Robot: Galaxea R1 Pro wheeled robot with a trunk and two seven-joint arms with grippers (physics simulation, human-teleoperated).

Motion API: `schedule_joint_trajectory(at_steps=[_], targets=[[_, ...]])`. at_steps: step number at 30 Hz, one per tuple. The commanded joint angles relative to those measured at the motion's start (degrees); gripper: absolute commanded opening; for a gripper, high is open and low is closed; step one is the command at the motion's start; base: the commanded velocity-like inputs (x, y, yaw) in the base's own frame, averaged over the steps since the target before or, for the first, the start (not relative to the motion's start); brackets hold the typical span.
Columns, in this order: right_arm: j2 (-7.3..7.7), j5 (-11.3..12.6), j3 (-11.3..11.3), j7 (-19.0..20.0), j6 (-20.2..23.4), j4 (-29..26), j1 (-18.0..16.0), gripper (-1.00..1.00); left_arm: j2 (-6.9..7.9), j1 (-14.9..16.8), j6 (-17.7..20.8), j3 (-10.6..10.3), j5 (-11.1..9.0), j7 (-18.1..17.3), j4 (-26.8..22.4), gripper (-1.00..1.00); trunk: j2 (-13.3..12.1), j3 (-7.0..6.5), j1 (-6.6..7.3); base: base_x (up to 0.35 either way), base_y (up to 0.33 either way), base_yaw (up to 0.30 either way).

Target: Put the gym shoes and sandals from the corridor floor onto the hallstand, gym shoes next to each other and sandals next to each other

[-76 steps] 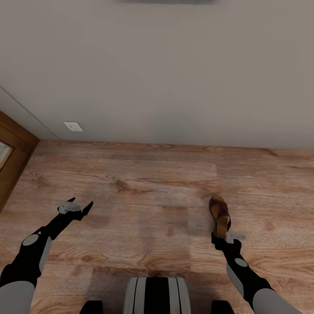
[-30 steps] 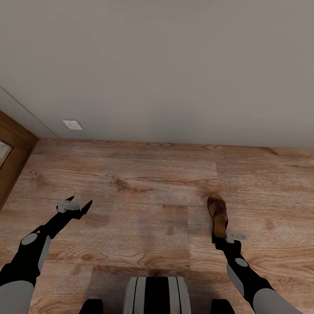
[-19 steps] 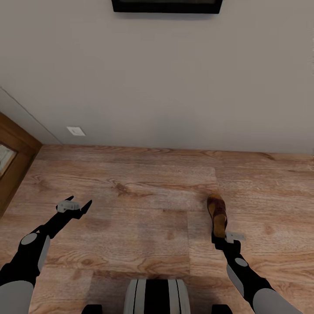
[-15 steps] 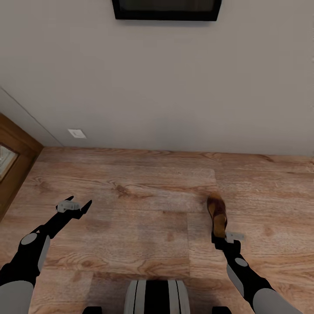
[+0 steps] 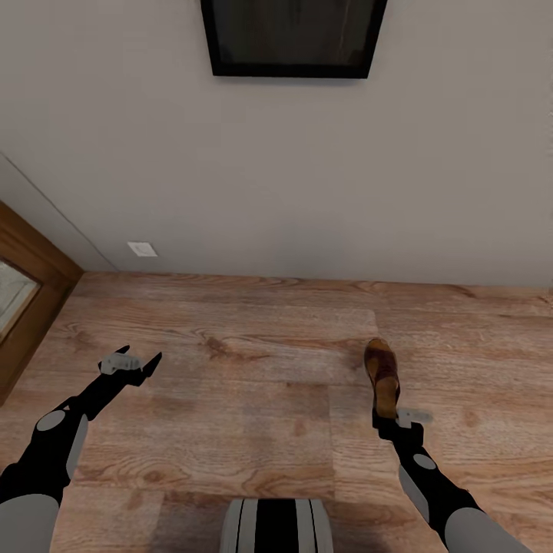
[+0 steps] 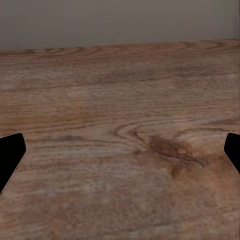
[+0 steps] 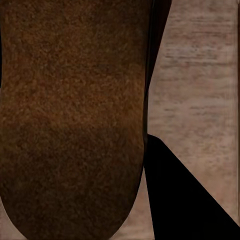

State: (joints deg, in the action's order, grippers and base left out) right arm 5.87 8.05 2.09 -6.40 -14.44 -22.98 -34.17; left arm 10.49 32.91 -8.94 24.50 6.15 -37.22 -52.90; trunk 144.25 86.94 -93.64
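My right end effector (image 5: 390,413) is clamped on one sandal (image 5: 383,376), gripping it at the heel end so the shoe sticks out ahead of me, clear of the corridor floor (image 5: 253,384). In the right wrist view the sandal's dark brown sole (image 7: 75,115) sits close against the camera, with one dark fingertip (image 7: 185,195) beside it. My left end effector (image 5: 132,364) hangs with its fingers apart and nothing between them; the left wrist view has only bare planks between the two fingertips (image 6: 10,157).

Against the pictures from a couple of seconds back, both arms and the sandal hold the same pose, but my head has tilted up: a dark framed picture (image 5: 294,37) on the wall has come into sight, where before I saw only its lower edge. I judge the pick is done and I am looking around for the hallstand, which I have yet to find.

The plank floor runs to a plain pale wall (image 5: 307,177) with a small white outlet (image 5: 142,249) low down. A wooden door frame (image 5: 27,307) stands at my left.
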Motion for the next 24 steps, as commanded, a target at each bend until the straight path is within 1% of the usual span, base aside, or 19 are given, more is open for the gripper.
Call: schedule_joint_trajectory(at_steps=[1, 8, 9, 11, 15, 18, 20, 24], targets=[[0.02, 0.8, 0.2, -0.1, -0.2, 0.0, 0.0, -1.00, -0.03, 0.0, -0.3, 0.2, 0.6, -0.2, 0.0, 1.00, 0.0, -0.20, 0.03, 0.000, 0.000, 0.000], [0.05, 0.8, 0.2, -0.1, -0.3, 0.0, 0.0, -1.00, -0.06, 0.0, 0.0, 0.1, 0.7, -0.2, 0.2, 1.00, -0.1, -1.75, 0.21, 0.000, 0.000, 0.000], [0.22, 0.7, 0.2, 0.0, -2.3, 0.2, 0.0, -1.00, -0.11, -0.1, 0.1, 0.1, 0.7, -0.2, 0.7, 1.00, -0.1, -2.03, 0.24, 0.000, 0.000, -0.053], [0.26, 0.7, 0.2, 0.1, -4.0, 0.3, 0.1, -1.00, -0.11, -0.1, 0.1, 0.1, 0.7, -0.1, 1.1, 1.00, -0.1, -2.63, 0.29, 0.000, 0.000, -0.065], [0.28, 0.6, 0.3, 0.1, -5.3, 0.3, 0.1, -1.00, -0.12, -0.1, 0.1, 0.1, 0.7, 1.1, 2.5, 1.00, -0.2, -3.85, 0.39, 0.000, 0.000, -0.052], [0.34, 0.5, 0.3, 0.2, -5.5, 0.6, 0.1, -1.00, -0.05, -0.1, 0.1, 0.1, 0.7, 2.3, 4.3, 1.00, -0.2, -4.78, 0.47, 0.000, 0.000, -0.012], [0.95, 0.5, 0.3, 0.2, -5.8, 1.1, 0.2, -1.00, -0.04, -0.2, 0.0, 0.2, 0.8, 2.8, 7.1, 1.00, -0.3, -5.40, 0.52, 0.000, 0.000, -0.003], [1.94, 0.5, 0.3, 0.2, -6.0, 1.4, 0.5, -1.00, -0.03, -0.3, -0.3, 0.2, 0.7, 3.0, 10.5, 1.00, -0.3, -6.64, 0.62, 0.000, 0.000, 0.000]])
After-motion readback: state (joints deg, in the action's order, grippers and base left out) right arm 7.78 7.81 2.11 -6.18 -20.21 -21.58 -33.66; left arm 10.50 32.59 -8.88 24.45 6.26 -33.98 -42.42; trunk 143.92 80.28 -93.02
